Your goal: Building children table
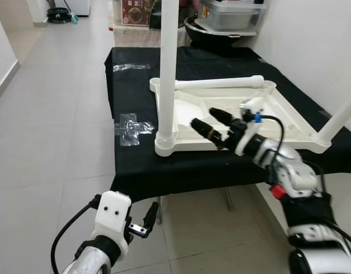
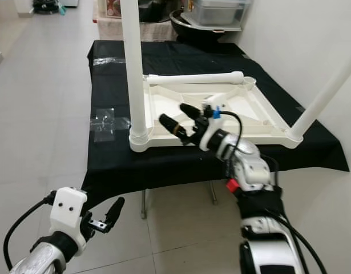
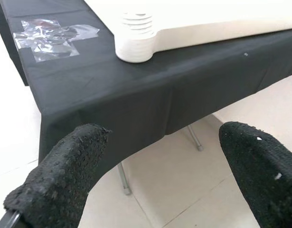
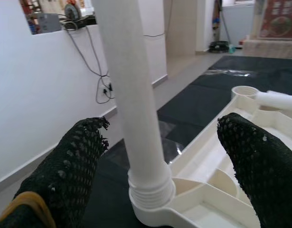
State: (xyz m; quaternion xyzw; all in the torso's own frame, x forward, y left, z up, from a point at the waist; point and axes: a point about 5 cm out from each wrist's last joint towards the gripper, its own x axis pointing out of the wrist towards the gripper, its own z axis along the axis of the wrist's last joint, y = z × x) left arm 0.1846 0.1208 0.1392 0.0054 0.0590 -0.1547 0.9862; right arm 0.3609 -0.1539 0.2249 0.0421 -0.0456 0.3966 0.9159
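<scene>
On the black-draped table [image 1: 135, 165] lies one white plastic tabletop [image 1: 221, 123], upside down, its ribbed underside facing up. Three white legs show: one [image 1: 168, 68] stands upright in the near left corner socket, one [image 1: 341, 120] rises at a slant from the near right corner, and one [image 1: 221, 83] lies loose across the far edge of the tabletop. Both far corner sockets stand vacant. One patch of clear tape [image 1: 131, 128] sticks to the cloth beside the upright leg. Beyond the table sits a clear storage bin [image 1: 229, 14]; its contents cannot be made out. The right gripper [image 1: 212, 121] hovers over the tabletop, fingers spread apart, just beside the upright leg. The left gripper [image 1: 148, 220] hangs low before the table's edge, fingers parted and holding nothing.
</scene>
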